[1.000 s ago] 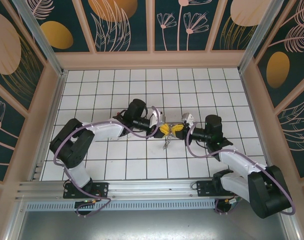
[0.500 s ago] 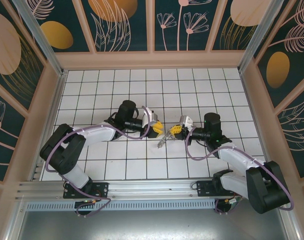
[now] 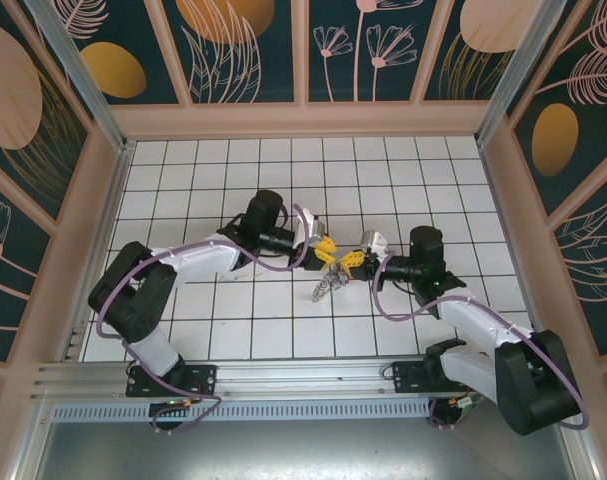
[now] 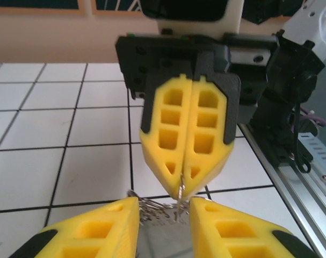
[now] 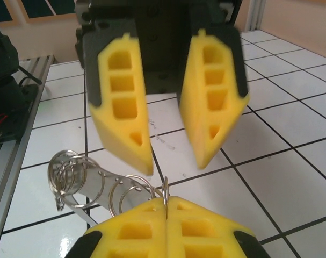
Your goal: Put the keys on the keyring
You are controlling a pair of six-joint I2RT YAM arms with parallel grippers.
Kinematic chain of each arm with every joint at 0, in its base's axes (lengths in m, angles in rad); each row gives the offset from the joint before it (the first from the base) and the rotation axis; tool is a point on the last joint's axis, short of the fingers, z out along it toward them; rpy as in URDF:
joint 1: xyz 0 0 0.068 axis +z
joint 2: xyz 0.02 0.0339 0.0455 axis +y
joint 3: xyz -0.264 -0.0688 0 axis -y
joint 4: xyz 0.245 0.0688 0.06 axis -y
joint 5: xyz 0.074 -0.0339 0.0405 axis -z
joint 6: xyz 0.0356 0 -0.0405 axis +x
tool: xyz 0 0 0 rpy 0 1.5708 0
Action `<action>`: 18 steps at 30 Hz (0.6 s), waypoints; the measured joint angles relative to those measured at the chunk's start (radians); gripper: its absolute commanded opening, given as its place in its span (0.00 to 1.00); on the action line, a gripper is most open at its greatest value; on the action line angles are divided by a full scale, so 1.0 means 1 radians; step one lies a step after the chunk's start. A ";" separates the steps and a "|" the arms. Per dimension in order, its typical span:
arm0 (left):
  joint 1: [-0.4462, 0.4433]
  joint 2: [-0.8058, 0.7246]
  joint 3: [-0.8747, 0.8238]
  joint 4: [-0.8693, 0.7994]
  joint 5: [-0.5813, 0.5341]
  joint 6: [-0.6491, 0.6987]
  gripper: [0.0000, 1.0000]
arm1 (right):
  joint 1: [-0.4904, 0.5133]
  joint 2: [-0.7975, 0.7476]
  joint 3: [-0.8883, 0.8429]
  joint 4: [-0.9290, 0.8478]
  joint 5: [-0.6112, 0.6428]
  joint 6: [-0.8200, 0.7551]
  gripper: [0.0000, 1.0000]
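Note:
The keyring [image 3: 325, 288], a bunch of thin silvery rings on a flat grey metal strip, hangs just above the tiled floor between my two grippers. My right gripper [image 3: 351, 259] is shut on one thin ring of it [image 5: 166, 189], with the strip and the other rings [image 5: 93, 183] trailing to the left. My left gripper [image 3: 326, 248] faces it tip to tip, jaws open with nothing between them. In the left wrist view the ring [image 4: 180, 194] sticks out of the shut right gripper [image 4: 182, 191], just above the left gripper [image 4: 164, 203]. The keys are out of view.
White tiled floor [image 3: 283, 320] lies all around the grippers. Patterned walls [image 3: 303, 60] enclose the cell on three sides. An aluminium rail [image 3: 283, 375] with both arm bases runs along the near edge.
The left gripper drew back to the left, away from the right one, and has come in again tip to tip with its jaws a little wider. The hanging rings swung slightly left.

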 measured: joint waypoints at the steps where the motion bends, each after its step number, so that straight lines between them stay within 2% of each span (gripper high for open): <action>1: -0.002 0.004 0.000 -0.011 -0.001 0.004 0.31 | 0.000 -0.006 -0.004 0.000 0.002 0.011 0.00; 18: -0.034 0.066 0.022 -0.057 -0.005 0.029 0.30 | -0.006 -0.027 -0.033 -0.001 0.025 0.069 0.00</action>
